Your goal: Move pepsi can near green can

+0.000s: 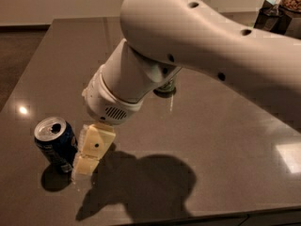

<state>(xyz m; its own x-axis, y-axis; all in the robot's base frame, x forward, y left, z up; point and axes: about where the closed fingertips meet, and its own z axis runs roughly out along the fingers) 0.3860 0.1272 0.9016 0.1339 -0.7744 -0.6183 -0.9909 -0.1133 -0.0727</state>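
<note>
The pepsi can is a short dark blue can with a silver top. It stands upright near the front left of the dark table. My gripper is cream-coloured and hangs low over the table right beside the can's right side, very close to it or touching. My large white arm reaches in from the upper right. The bottom of a can peeks out from behind the arm near the table's middle. It looks greenish, but I cannot tell if it is the green can.
Dark objects, one a bag, stand at the table's far right corner. The table's front edge runs along the bottom of the view. The arm casts a big shadow on the table right of the gripper.
</note>
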